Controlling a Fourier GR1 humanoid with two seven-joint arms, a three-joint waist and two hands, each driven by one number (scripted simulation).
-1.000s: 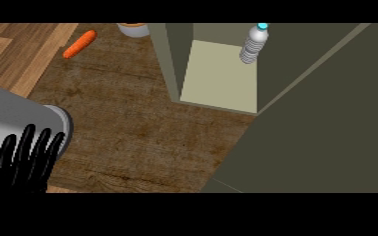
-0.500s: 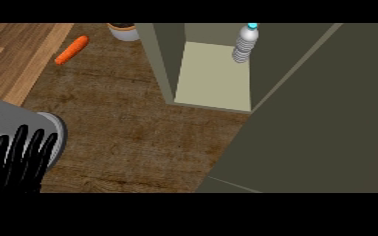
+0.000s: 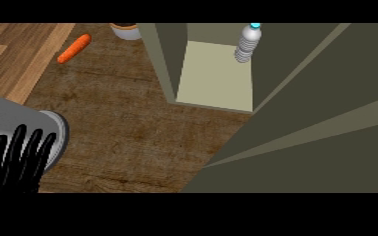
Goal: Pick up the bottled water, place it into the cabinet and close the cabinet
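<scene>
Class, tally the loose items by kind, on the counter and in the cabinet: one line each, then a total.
Bottle: 1
Carrot: 1
Container: 1
Total: 3

Dark wooden counter (image 3: 148,130), with a lighter wood strip (image 3: 22,55) at left.

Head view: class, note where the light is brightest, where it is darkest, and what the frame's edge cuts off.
In the head view the pale cabinet floor under the bottled water is brightest; the black hand at left is darkest; the left hand is cut by the left edge.
</scene>
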